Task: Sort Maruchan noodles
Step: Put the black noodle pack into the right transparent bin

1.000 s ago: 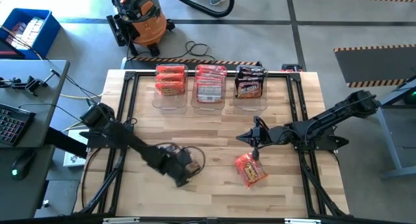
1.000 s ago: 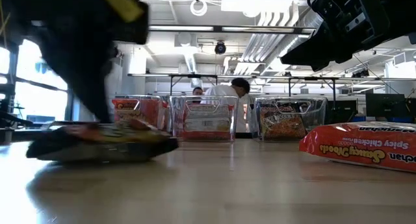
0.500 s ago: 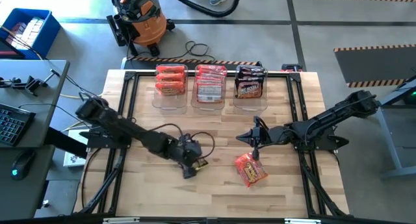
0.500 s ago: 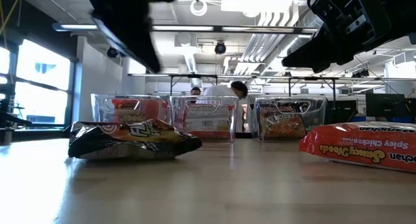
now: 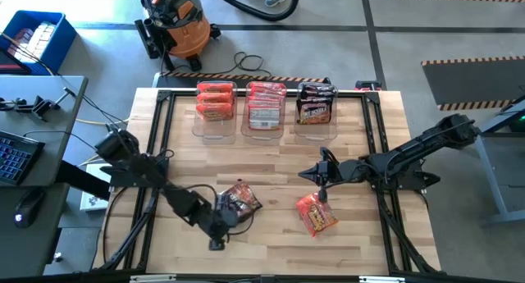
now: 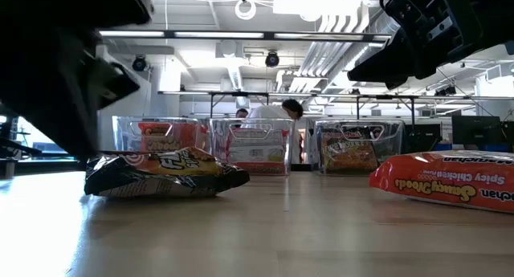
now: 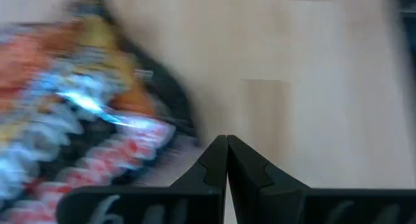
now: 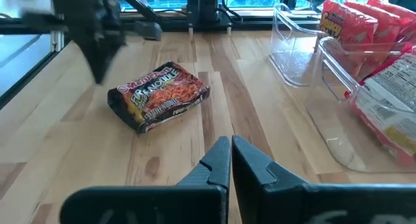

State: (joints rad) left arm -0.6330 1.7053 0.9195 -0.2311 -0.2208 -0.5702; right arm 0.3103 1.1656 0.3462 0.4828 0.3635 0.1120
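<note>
A dark brown and red noodle packet (image 5: 239,201) lies flat on the wood near the table's middle; it also shows in the low view (image 6: 165,173) and in the right wrist view (image 8: 159,95). My left gripper (image 5: 216,238) (image 7: 226,141) is shut, just to the near-left of that packet. An orange-red packet (image 5: 316,214) (image 6: 446,181) lies flat farther right. My right gripper (image 5: 303,175) (image 8: 231,141) is shut and hangs above the table, just beyond the orange-red packet. My left gripper's shut fingertips (image 7: 221,152) stand right beside the dark packet's edge (image 7: 185,130); the wrist view is blurred, and I cannot tell whether they touch it.
Three clear bins stand along the far edge: orange-red packets in the left one (image 5: 215,102), red-and-white packets in the middle one (image 5: 265,104), dark packets in the right one (image 5: 316,104). Black frame rails (image 5: 161,135) run along the table's sides. People stand in the room behind.
My left arm drew back a little from over the dark packet toward the near edge. The dark packet slid a little toward the table's right and now lies uncovered. The right arm and the orange-red packet kept still.
</note>
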